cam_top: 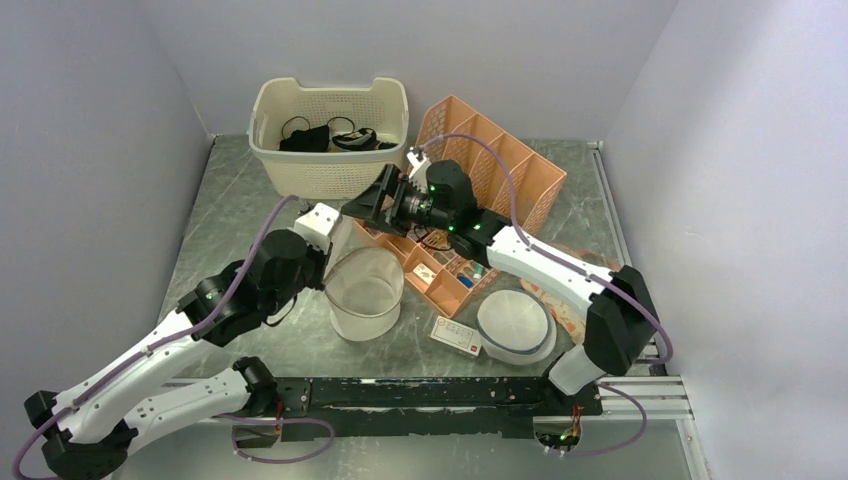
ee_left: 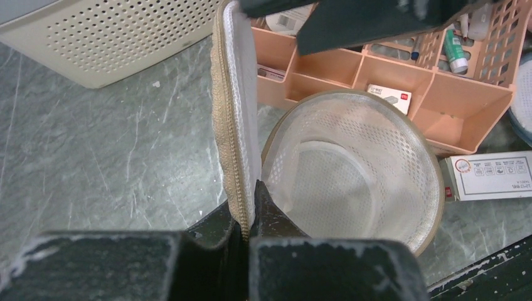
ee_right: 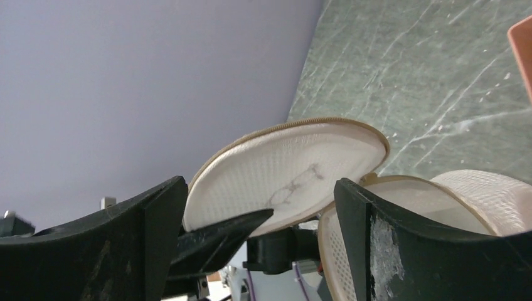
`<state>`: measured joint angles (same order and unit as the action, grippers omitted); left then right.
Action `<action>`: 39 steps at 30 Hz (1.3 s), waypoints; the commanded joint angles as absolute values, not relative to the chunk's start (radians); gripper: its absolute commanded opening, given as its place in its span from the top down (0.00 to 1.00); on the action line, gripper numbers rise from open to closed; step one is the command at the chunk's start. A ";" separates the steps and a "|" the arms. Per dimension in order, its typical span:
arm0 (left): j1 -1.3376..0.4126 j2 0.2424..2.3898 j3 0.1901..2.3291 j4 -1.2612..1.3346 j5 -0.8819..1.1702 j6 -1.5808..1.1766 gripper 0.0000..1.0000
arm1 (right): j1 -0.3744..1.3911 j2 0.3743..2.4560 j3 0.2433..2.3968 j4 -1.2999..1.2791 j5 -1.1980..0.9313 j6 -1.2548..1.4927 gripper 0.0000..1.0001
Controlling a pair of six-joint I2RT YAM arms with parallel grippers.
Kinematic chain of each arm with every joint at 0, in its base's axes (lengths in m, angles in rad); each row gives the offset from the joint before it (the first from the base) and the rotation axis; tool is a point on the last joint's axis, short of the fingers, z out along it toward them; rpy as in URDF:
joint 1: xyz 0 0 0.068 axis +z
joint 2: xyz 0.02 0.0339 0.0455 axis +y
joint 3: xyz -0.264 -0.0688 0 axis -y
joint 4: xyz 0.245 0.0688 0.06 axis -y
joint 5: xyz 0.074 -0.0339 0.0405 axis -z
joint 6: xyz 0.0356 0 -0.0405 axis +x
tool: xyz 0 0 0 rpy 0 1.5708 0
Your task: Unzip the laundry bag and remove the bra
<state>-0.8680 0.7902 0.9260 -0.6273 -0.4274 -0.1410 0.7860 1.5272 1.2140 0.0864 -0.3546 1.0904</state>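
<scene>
Grey marbled bench (ee_left: 113, 150) centre: left gripper (ee_left: 248, 210) pinches the round white-mesh, tan-rimmed laundry bag (ee_left: 351, 163) lid (ee_left: 241, 94); we should close our spread right gripper (ee_right: 260, 185) on it.

Grey marbled table (cam_top: 230, 200), cream basket (cam_top: 330, 172), orange organizer (cam_top: 540, 185), laundry bag (cam_top: 365, 300), mesh disc (cam_top: 515, 322), box (cam_top: 456, 336)

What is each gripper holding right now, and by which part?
The left gripper pinches the laundry bag by its lid's zippered rim; right gripper is open, holding nothing.
</scene>
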 commanded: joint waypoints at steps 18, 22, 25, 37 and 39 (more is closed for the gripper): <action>-0.872 0.827 0.915 -0.597 -0.280 -0.048 0.73 | 0.875 1.550 1.155 0.152 -0.200 1.253 0.47; -0.872 0.819 0.912 -0.583 -0.264 -0.084 0.70 | 0.872 1.518 1.078 0.180 -0.182 1.260 0.77; -0.873 0.808 0.896 -0.561 -0.226 -0.143 0.63 | 0.871 1.508 1.048 0.177 -0.180 1.238 0.80; -0.872 0.797 0.878 -0.465 -0.101 -0.389 0.36 | 0.872 1.371 0.855 0.108 -0.192 1.128 0.80; -0.872 0.811 0.914 -0.523 -0.173 -0.431 0.34 | 0.877 1.355 0.809 0.104 -0.211 1.127 0.80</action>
